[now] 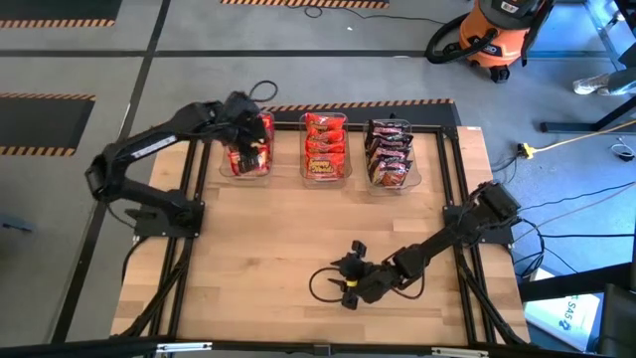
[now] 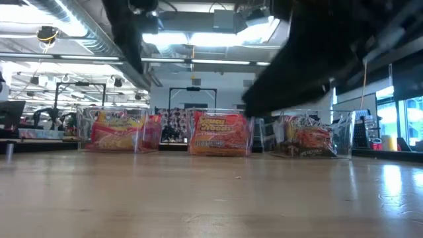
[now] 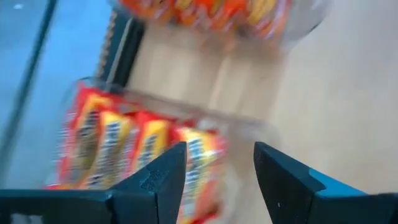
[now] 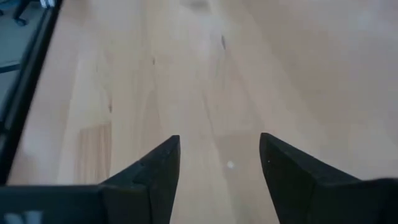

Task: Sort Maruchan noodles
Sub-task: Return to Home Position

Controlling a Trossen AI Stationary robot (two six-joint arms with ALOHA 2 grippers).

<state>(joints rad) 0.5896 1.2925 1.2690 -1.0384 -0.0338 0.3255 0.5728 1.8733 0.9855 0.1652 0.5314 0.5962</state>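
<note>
Red packs fill the left bin, orange ones the middle, dark ones the right. That makes 3 colours kept apart, so I judge the sorting done. My left gripper hangs over that bin, fingers apart, empty. My right gripper sits low over the table near its front — parted too, holding nothing.

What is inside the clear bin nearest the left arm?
Red noodle packets stand on edge in the left bin. The open left gripper hovers over it, covering part of the stack from above, so the count is unclear.
</note>
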